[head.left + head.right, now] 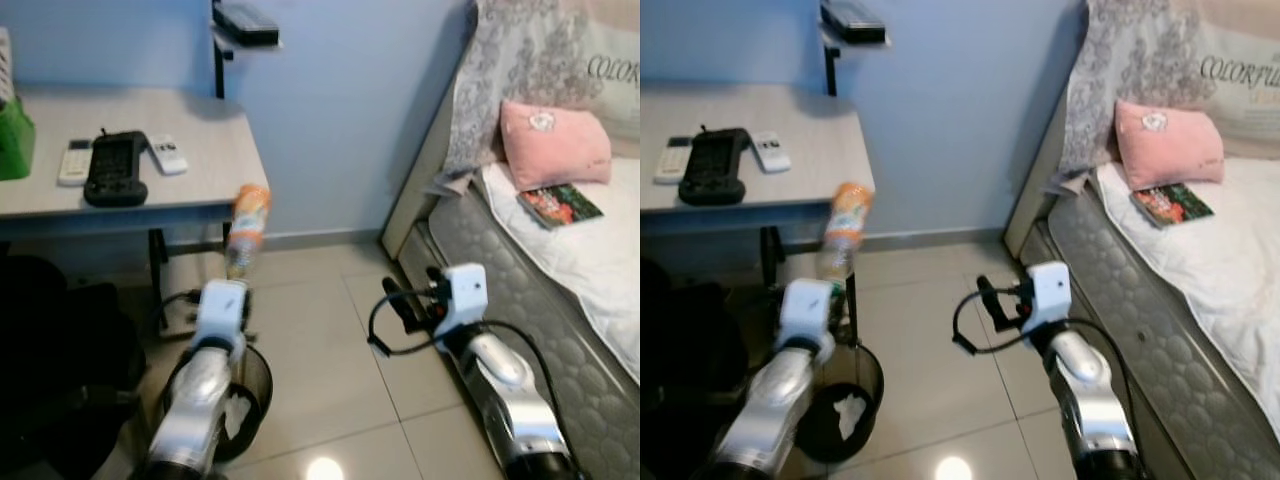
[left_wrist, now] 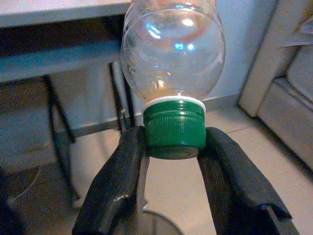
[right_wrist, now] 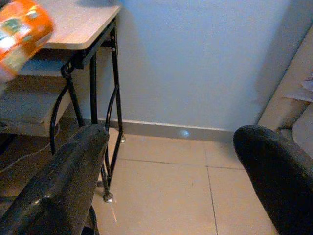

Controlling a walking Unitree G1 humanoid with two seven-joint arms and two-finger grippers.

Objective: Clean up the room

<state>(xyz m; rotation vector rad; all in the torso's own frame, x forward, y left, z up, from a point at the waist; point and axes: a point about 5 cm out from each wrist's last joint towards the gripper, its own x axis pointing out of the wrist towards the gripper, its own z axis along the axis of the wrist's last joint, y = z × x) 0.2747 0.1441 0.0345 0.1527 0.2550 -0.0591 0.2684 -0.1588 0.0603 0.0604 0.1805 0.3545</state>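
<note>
Bottle [image 1: 246, 228] in left tool [image 2: 173, 147]

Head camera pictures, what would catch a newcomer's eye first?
The left hand holding a clear plastic bottle with an orange label by its green cap, raised above the black mesh wastebasket on the tiled floor. Next, the pink pillow on the bed to the right.

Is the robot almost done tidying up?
Not yet. Something white already lies in the black bin. The left gripper holds an empty bottle by its green cap above the bin. The right gripper is open. The remotes on the desk and the book on the bed remain.
</note>
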